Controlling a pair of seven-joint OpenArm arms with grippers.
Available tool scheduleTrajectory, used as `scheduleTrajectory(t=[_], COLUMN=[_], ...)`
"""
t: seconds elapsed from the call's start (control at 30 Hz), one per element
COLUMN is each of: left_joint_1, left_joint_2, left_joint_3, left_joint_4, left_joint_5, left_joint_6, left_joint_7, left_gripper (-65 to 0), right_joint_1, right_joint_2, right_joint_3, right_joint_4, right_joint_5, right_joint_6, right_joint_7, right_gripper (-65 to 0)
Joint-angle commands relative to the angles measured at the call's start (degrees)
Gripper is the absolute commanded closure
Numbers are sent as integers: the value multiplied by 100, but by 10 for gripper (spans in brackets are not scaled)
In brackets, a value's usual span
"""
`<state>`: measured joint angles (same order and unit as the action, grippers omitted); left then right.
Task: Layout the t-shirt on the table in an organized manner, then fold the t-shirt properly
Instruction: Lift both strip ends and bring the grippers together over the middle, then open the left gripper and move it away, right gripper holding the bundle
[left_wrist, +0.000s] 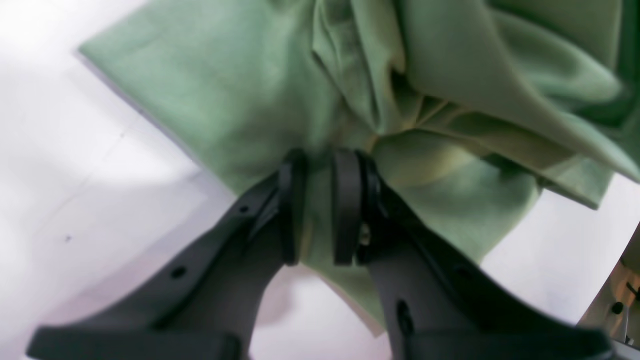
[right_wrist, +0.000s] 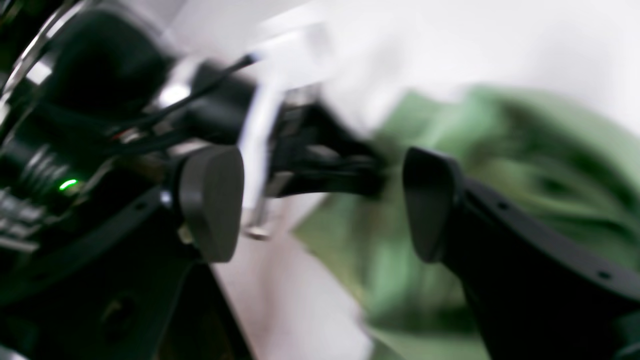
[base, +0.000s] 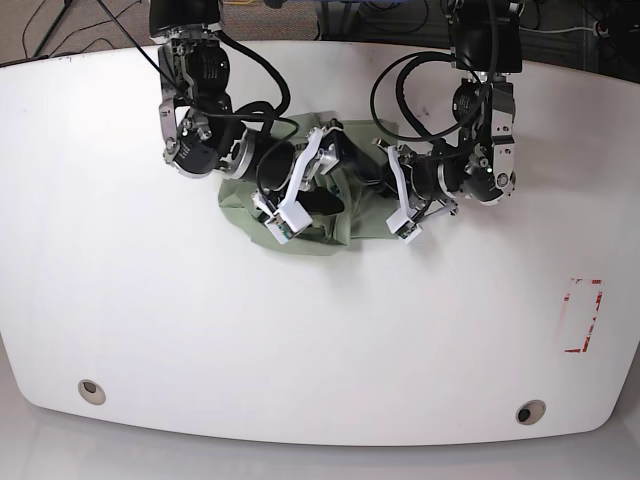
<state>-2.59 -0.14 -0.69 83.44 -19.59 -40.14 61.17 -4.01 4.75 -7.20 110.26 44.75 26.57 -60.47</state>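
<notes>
Both arms crowd over the t-shirt (base: 300, 225) in the base view, hiding most of it; only bunched pale green edges show around them. It lies crumpled in a heap at the upper middle of the white tabletop (base: 320, 350). The right wrist view is smeared with blur, yet the right hand (right_wrist: 322, 205) plainly stands spread wide with nothing between its pads, green cloth behind it. In the left wrist view, the left hand (left_wrist: 320, 207) is nearly shut over the t-shirt (left_wrist: 225, 95), whose fabric gathers into deep creases beyond the fingers.
</notes>
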Motion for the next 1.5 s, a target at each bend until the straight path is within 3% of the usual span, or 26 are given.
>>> scheduleTrajectory(t=[0.0,0.27,0.5,0.63,0.83,1.07,1.2,1.47], left_joint_1=[8,-36,-71,-71,-71,-71,-62,-36], left_joint_2=[10,1,-34,-34,-52,-570,-957,-1643], left_joint_3=[20,-6,-120,-437,-709,-841,-1325,-2397], left_joint_4=[-5,206,487,689,935,1357,1586,1586], left_joint_5=[188,-84,-638,-867,-1157,-1667,-1931,-2599], left_joint_6=[14,14,14,14,14,14,14,14], left_joint_7=[200,182,191,217,226,226,226,226], left_gripper=[-82,-86,-194,-260,-290,-287,-287,-287], right_joint_1=[71,71,-8,-104,-175,-377,-386,-333], right_joint_2=[83,531,839,874,874,725,558,496], right_joint_3=[12,39,-14,-304,-726,-884,-875,-884], right_joint_4=[187,328,328,319,319,293,275,82], right_joint_5=[101,48,-146,-664,-1561,-2546,-2985,-3249], right_joint_6=[29,29,3,20,20,20,20,29], right_joint_7=[152,170,521,688,1014,1550,1647,1664], right_gripper=[-438,-407,-406,-403,-401,-401,-401,-400])
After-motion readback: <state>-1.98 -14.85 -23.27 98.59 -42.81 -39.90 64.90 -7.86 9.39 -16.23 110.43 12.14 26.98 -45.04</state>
